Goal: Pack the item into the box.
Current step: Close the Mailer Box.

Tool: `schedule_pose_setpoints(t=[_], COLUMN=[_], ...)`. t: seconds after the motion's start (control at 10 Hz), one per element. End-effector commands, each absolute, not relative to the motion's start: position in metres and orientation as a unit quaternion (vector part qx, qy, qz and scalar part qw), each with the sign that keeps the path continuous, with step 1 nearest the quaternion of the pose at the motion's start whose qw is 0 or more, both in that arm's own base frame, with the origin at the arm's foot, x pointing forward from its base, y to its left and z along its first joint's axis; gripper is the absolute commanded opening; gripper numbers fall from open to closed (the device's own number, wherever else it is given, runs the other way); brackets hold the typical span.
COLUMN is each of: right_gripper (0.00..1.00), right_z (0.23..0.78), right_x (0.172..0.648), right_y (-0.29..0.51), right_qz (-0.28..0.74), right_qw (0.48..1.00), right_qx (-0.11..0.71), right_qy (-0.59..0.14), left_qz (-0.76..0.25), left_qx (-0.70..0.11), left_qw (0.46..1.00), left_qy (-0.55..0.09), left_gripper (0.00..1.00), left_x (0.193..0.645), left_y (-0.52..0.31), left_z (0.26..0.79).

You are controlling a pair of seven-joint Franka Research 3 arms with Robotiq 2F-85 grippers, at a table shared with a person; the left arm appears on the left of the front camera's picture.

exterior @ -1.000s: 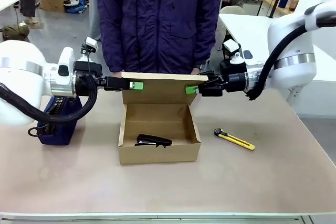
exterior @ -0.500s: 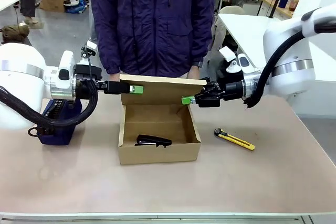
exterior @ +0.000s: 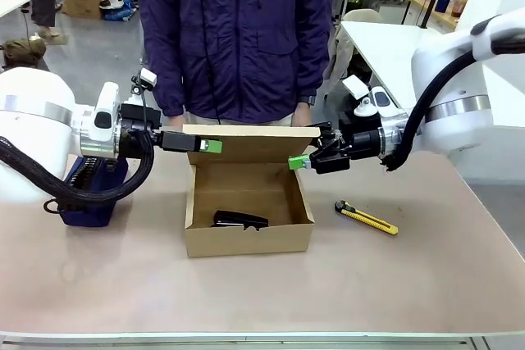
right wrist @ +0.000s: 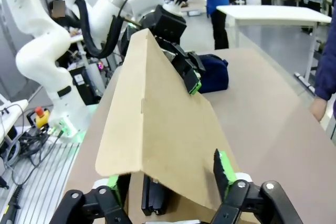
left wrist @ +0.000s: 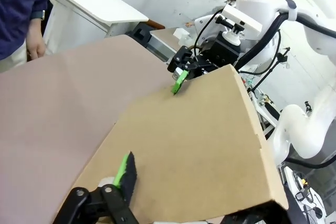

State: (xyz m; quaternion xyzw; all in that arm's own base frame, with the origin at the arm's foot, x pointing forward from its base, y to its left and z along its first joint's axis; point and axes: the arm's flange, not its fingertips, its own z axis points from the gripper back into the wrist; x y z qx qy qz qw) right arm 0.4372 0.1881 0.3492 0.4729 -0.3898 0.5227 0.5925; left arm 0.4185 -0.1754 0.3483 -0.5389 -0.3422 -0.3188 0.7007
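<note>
White, rounded shells on left arm and right arm, each with a silver band. Black ribbed cable looped at eight o'clock, another at three. Small white cameras at twelve o'clock of each black wrist. Black left gripper and right gripper, bright green pads.

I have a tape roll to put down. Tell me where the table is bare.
Bare: the whole near strip of table in front of the box; the patch between pouch and box; the right side beyond the knife. Crowded: the far middle, where left arm and right arm flank the lid.
</note>
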Motion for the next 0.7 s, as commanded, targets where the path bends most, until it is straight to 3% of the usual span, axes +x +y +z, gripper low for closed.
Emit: schedule_pose_setpoints(t=[0.0, 0.3, 0.6], right_gripper=[1.0, 1.0, 1.0], right_z=[0.349, 0.344, 0.337], right_x=[0.428, 0.428, 0.429], right_y=[0.177, 0.158, 0.136], right_qz=[0.519, 0.498, 0.475], right_qw=[0.581, 0.573, 0.567], right_qx=[0.48, 0.515, 0.541], right_qy=[-0.403, -0.398, -0.4], left_qz=[-0.337, -0.369, -0.381], left_qx=[-0.516, -0.489, -0.496], left_qw=[0.708, 0.719, 0.693], left_qy=[-0.343, -0.329, -0.359], left_gripper=[1.0, 1.0, 1.0], left_x=[0.408, 0.394, 0.376], left_y=[-0.173, -0.164, -0.148], left_z=[0.35, 0.35, 0.355])
